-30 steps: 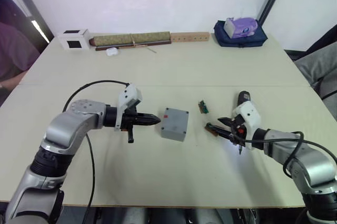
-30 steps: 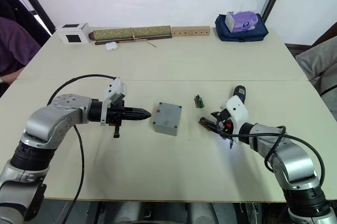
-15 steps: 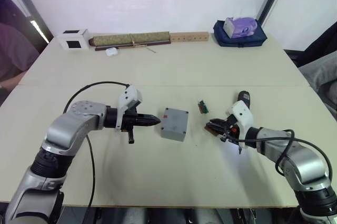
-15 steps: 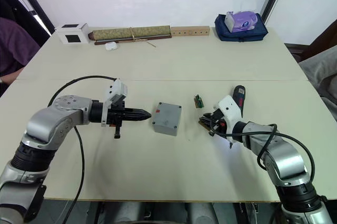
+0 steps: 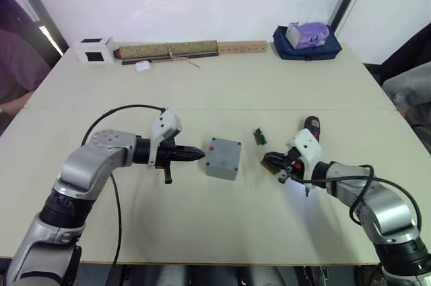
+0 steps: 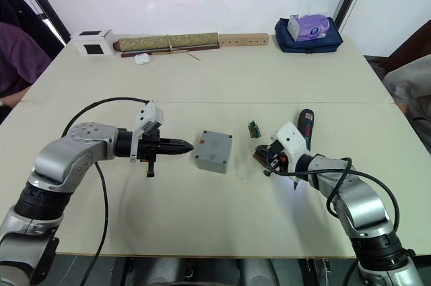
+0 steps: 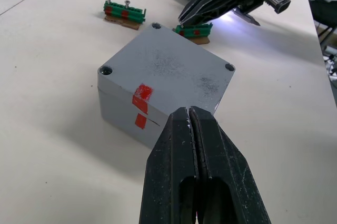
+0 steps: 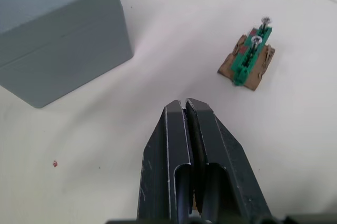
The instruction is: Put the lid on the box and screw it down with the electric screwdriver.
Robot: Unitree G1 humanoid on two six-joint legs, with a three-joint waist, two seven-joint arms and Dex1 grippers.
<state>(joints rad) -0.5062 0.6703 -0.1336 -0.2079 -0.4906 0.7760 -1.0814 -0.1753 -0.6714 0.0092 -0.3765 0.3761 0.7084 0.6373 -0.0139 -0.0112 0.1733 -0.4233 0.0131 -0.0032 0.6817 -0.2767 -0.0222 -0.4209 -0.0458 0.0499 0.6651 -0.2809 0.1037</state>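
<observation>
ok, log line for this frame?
lid: on box, seam closed | left gripper: shut, empty, beside box | right gripper: shut, empty, near green board | electric screwdriver: on table, untouched

The right gripper [image 6: 267, 163] has edged toward the box [image 6: 214, 151].

- The long black cylindrical electric screwdriver [image 6: 304, 123], right of centre, is lying partly behind the right arm's white wrist housing, its silver bit still showing.
- A person's purple sleeve [image 6: 17, 57] is being cropped at the left edge.
</observation>
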